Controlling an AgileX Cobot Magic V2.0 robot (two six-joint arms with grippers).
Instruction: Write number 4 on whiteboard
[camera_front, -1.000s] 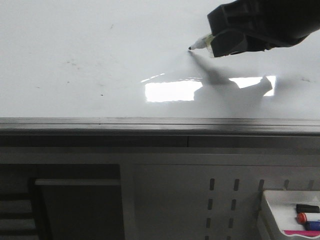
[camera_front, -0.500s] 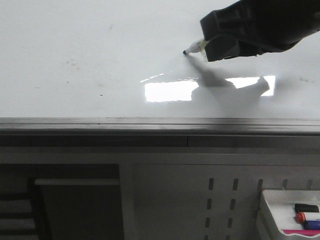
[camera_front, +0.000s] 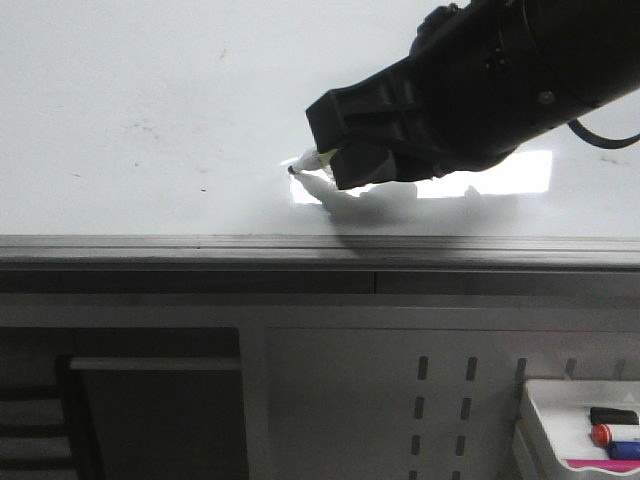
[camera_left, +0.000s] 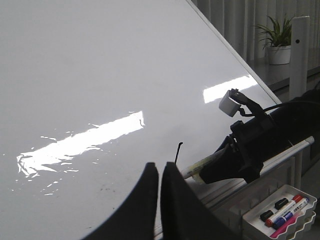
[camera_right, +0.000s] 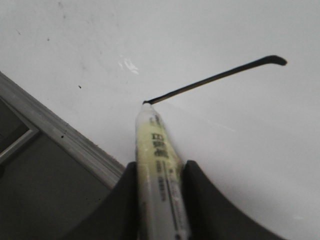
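Front view: your right gripper (camera_front: 335, 165) clamps a marker (camera_front: 310, 160), tip touching the whiteboard (camera_front: 150, 80) close to its grey near edge. Left wrist view: your left gripper (camera_left: 160, 172) sits pressed closed, holding nothing, near the short black stroke (camera_left: 178, 151). Right wrist view: the stroke runs straight from the marker's tip, the number 4 only begun.

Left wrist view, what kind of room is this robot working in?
Probably an office or lab. A large whiteboard lies flat as the work surface, a tray of markers sits at its edge, and a potted plant stands by curtains behind.
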